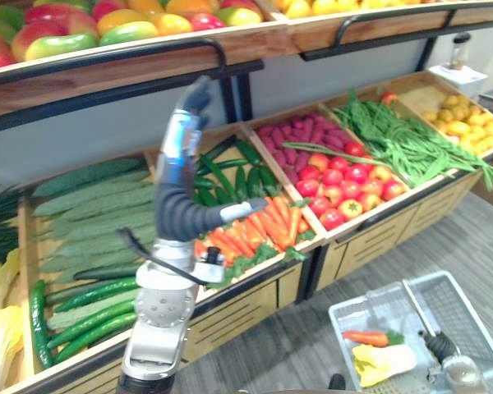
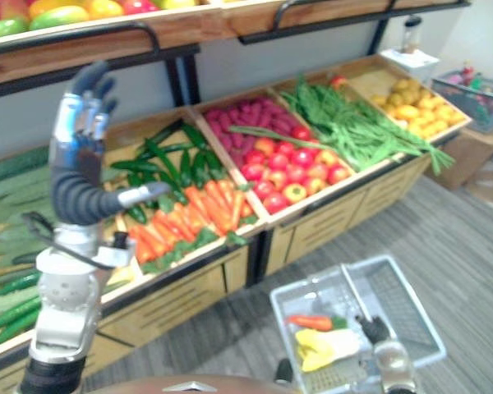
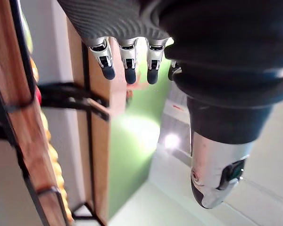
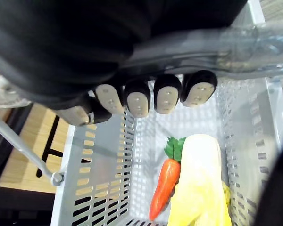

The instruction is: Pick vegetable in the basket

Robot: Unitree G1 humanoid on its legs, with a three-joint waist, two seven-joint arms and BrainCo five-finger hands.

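My left hand (image 1: 179,139) is raised in front of the vegetable stand, above the carrot bin (image 1: 259,230). It is open: the fingers (image 3: 127,68) are nearly straight, the thumb (image 3: 214,172) sticks out, and nothing is held. At the lower right, over the floor, hangs a pale plastic basket (image 1: 378,294). Inside it lie a carrot (image 4: 162,188) with green leaves and a yellow leafy cabbage (image 4: 198,183). My right hand (image 4: 151,96) is shut on the basket's clear handle (image 4: 259,40), and it also appears at the basket's near edge (image 2: 376,328).
The slanted wooden stand holds bins of cucumbers (image 1: 90,213), dark green peppers (image 1: 230,176), purple roots (image 1: 300,135), tomatoes (image 1: 345,185), green beans (image 1: 403,144) and yellow produce (image 1: 464,119). A shelf of fruit (image 1: 107,25) runs overhead. Grey floor (image 1: 378,263) lies before the stand.
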